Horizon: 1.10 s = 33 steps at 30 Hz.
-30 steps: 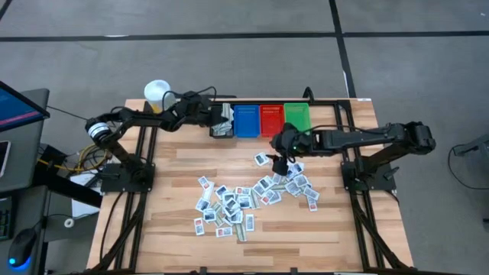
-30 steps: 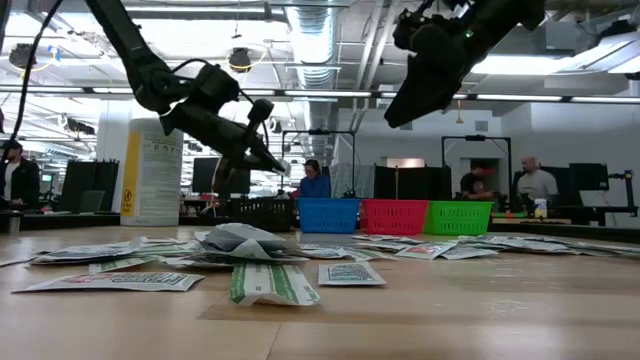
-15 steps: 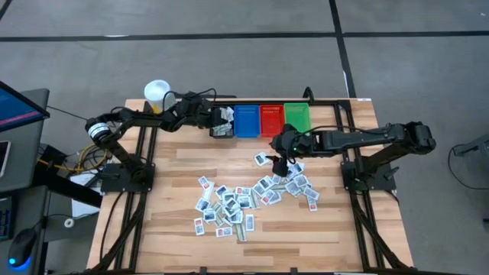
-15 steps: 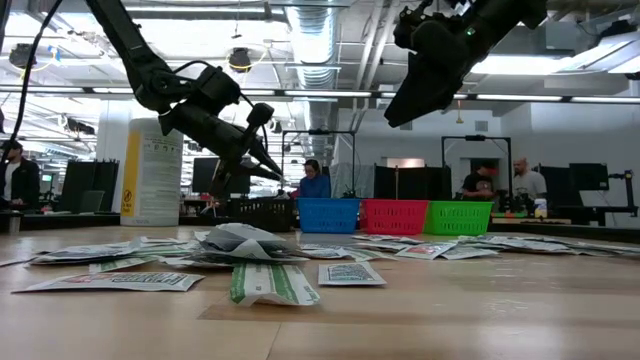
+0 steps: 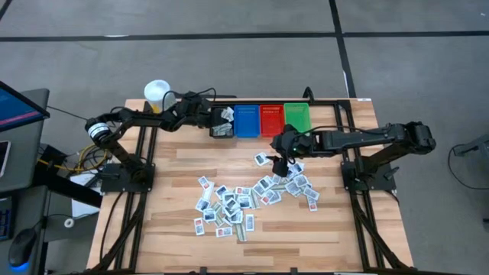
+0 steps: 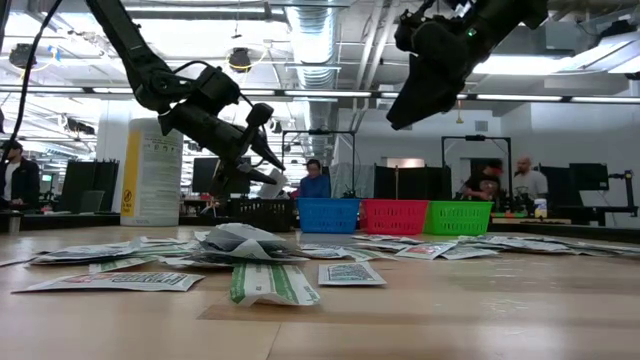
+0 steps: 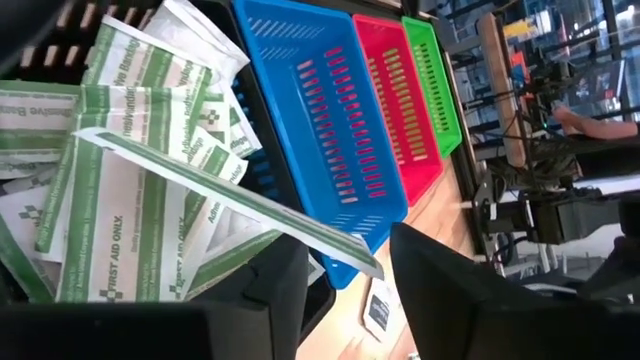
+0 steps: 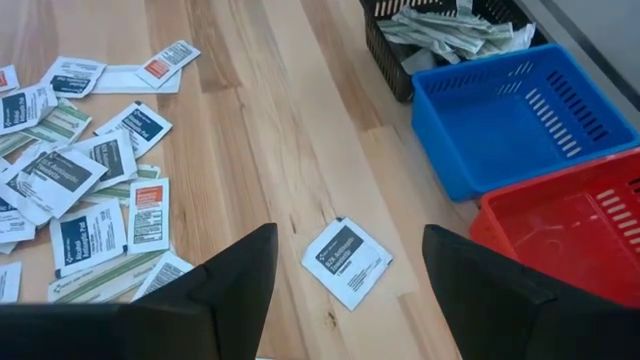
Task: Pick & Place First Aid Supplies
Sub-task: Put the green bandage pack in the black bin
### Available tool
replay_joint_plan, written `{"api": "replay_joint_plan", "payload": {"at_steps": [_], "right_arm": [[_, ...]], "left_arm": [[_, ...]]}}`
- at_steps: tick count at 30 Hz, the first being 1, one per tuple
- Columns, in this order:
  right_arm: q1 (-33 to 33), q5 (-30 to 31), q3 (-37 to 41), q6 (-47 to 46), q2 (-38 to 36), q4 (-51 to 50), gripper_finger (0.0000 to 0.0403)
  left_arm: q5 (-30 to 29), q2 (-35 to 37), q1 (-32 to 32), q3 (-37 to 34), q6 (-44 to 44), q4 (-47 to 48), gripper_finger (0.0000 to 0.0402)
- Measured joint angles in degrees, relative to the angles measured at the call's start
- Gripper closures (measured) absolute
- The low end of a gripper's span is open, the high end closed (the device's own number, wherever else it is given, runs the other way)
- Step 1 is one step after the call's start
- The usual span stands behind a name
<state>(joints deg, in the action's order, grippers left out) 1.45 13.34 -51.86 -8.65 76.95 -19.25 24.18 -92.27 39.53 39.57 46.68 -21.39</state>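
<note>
Fingers of left gripper (image 7: 340, 285) spreading over black plastic bin (image 5: 221, 130), green-striped white flat packet (image 7: 230, 195) slipping loose between them, no longer pinched as second ago. Right gripper (image 8: 345, 265) hovering partly open, empty, above dark-marked white packet (image 8: 346, 262) on wooden surface (image 8: 250, 120). Packets probably light, limp, slippery; best pinching by edge. Remaining packets lying scattered mid-surface; blue bin (image 5: 246, 120) beyond.

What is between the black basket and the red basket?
The blue basket sits between the black basket and the red basket, all in one row. The high view shows it best.
</note>
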Motion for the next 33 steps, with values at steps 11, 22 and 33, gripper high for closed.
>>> {"api": "replay_joint_plan", "payload": {"at_steps": [11, 22, 33], "right_arm": [[-0.04, 0.0, 0.0, -0.02, 0.0, -0.02, 0.0158], [-0.04, 0.0, 0.0, -0.71, 0.0, -0.04, 0.0158], [-0.04, -0.01, 0.0, -1.3, 0.0, -0.04, 0.0158]], "left_arm": [[3.84, 0.0, 0.0, 0.0, 6.96, 0.2, 0.0256], [3.08, 0.02, 1.69, 0.0, 14.11, 8.04, 0.0256], [6.68, 0.2, 1.7, 0.0, 13.84, 8.98, 0.0257]]}}
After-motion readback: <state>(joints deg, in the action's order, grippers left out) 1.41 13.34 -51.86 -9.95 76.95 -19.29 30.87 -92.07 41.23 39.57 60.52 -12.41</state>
